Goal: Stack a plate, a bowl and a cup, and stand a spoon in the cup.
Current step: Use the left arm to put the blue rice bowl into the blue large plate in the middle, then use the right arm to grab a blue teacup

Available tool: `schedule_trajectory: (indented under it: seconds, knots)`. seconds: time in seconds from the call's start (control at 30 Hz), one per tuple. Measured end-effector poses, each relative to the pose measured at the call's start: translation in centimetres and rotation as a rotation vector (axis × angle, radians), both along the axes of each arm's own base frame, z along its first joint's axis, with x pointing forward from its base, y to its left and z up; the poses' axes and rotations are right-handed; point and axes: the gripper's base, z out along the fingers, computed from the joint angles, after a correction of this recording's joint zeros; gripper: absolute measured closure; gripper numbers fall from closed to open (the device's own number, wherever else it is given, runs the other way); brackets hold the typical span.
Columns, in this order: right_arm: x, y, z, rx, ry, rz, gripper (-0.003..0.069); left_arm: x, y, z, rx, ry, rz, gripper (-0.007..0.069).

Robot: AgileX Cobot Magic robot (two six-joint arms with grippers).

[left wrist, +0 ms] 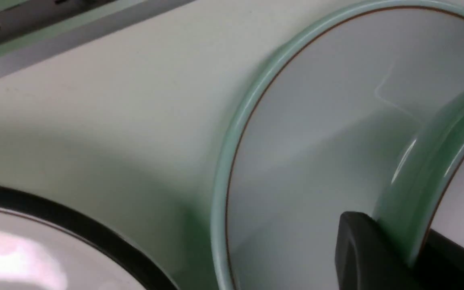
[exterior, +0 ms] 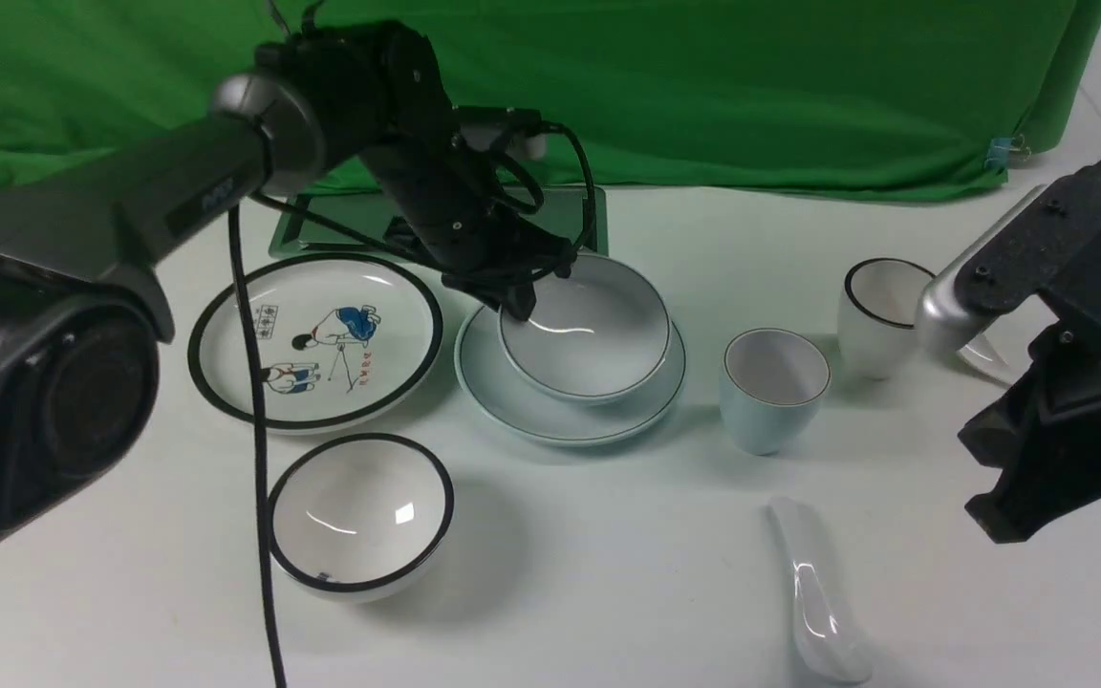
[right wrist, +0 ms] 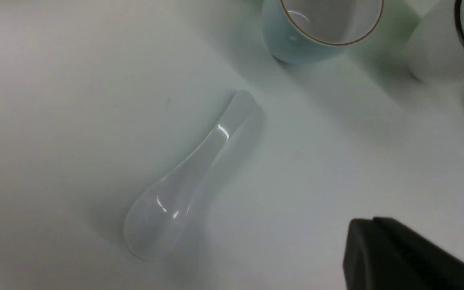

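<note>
A green cloth (exterior: 703, 96) hangs behind the white tabletop (exterior: 608, 592). The left fingers (left wrist: 361, 249) are clamped on the rim of the bowl (exterior: 589, 334), one inside, one outside, with the plate (exterior: 531, 411) right beneath them. Glazed ceramic looks stiff, slick and chip-prone, so that rim pinch seems wise. The right fingers (right wrist: 397, 257) are shut and empty; the spoon (exterior: 818, 592) lies flat near them, the cup (exterior: 772, 387) beyond.

Pale bowl (exterior: 598, 334) tilted on plate (exterior: 560, 419).
I see cup (exterior: 772, 392) upright at plate's 3 o'clock, white spoon (exterior: 813, 592) flat at 5.
</note>
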Motion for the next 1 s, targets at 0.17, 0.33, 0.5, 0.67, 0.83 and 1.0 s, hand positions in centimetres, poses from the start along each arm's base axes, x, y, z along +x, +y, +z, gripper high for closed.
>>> schedule_trajectory:
  seconds: [0.17,0.33,0.5,0.67,0.83,1.0]
  knots:
    - [0.5,0.2,-0.7,-0.007,0.024,-0.005,0.0643,0.2,0.1,-0.2,0.008,-0.012,0.013,0.0601]
    - [1.3,0.6,-0.7,0.018,0.039,-0.053,0.0589,0.3,0.1,-0.1,0.010,-0.015,0.015,0.0463]
    - [3.5,1.6,1.4,0.077,-0.010,-0.100,0.0361,0.2,0.0,3.2,0.000,-0.037,-0.005,0.0228]
    - [6.6,3.0,1.4,0.096,-0.010,-0.125,0.0197,-1.3,0.8,11.8,0.029,-0.195,-0.032,0.0139]
    - [10.7,4.9,-1.2,0.075,0.051,-0.144,0.0179,-5.1,3.2,21.6,0.094,-0.444,0.044,0.0223]
    - [13.9,6.3,-4.2,0.049,0.105,-0.157,0.0179,-9.5,5.3,27.0,0.139,-0.563,0.083,0.0421]
